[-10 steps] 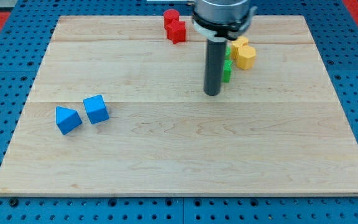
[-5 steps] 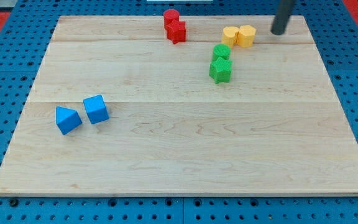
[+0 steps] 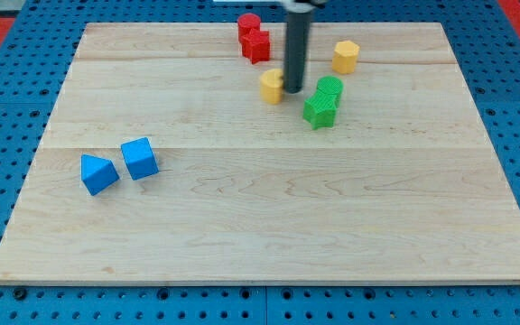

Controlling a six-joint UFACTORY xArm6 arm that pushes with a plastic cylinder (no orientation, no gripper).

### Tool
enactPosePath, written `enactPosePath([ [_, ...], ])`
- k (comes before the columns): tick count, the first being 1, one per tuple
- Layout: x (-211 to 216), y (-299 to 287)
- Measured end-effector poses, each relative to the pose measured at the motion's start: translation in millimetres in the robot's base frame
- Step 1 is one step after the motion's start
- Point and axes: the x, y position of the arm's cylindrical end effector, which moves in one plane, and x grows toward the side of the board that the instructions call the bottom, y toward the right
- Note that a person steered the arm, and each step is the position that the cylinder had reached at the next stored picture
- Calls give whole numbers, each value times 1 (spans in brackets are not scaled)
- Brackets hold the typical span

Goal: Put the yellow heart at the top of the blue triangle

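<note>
The yellow heart (image 3: 271, 87) lies on the wooden board (image 3: 260, 217) a little above the middle, partly hidden by my rod. My tip (image 3: 293, 89) stands right against the heart's right side. The blue triangle (image 3: 97, 173) lies far off at the view's left, with a blue cube (image 3: 139, 158) just to its right. The heart is well apart from both blue blocks.
A second yellow block (image 3: 346, 56) sits at the top right. Two green blocks (image 3: 321, 101) sit close to the right of my tip. Two red blocks (image 3: 253, 36) sit near the top edge, just left of the rod.
My rod has swung from the top right down to the middle. The yellow heart has slid down and left, away from the other yellow block. The blue blocks have not moved.
</note>
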Motion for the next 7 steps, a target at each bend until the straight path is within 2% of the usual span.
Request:
enactPosePath([
  [1, -25, -76],
  [2, -24, -148],
  [3, -1, -187],
  [4, 31, -218],
  [5, -10, -195],
  [6, -23, -260],
  [7, 20, -232],
])
